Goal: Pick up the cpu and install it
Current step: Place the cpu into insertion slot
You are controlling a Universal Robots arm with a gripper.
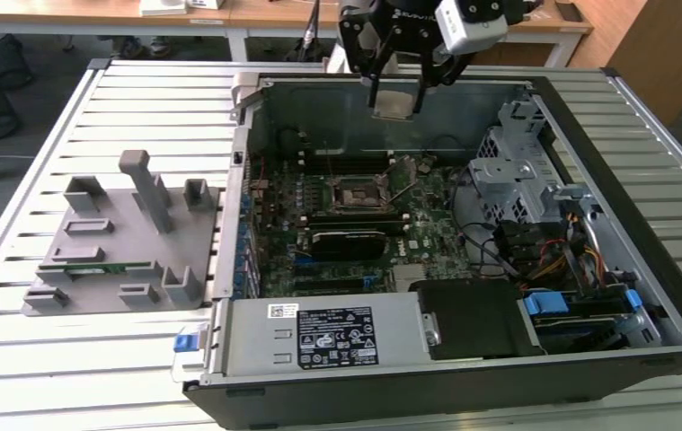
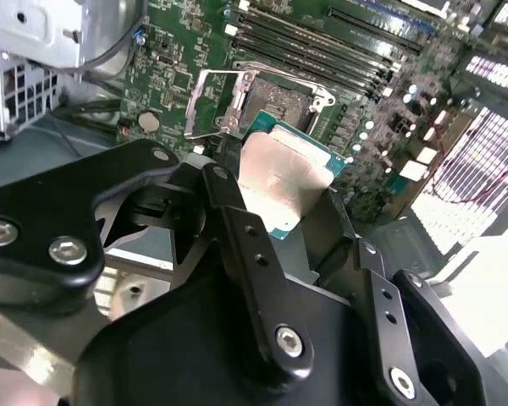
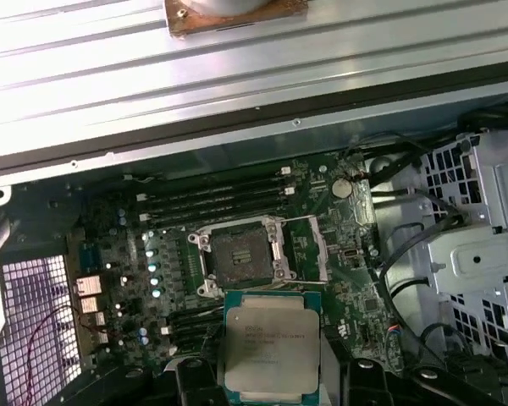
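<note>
Ext view: gripper [image 1: 393, 88] hangs over the far wall of the open case [image 1: 677, 269], claw clamped on the cpu [image 1: 391, 101], which is in the air, well above the board [image 1: 430, 211] & apart from the socket [image 1: 358, 193]. Second wrist view: cpu [image 2: 284, 178] pinched by its edges btw the black fingers [image 2: 237, 237], metal top to the cam, tilted; socket [image 2: 275, 106] lies beyond it w/ its frame [image 2: 237, 97] flipped open (nothing looks to block the seat). First wrist view: cpu [image 3: 271, 347] sits near the socket [image 3: 241, 254], not over it, edges approx parallel to it. Judgement: carry step, install not yet done. To do it well: grip only the edges, level the chip, match its corner & notches to the seat, centre it square over the socket, no dragging across the pins.
</note>
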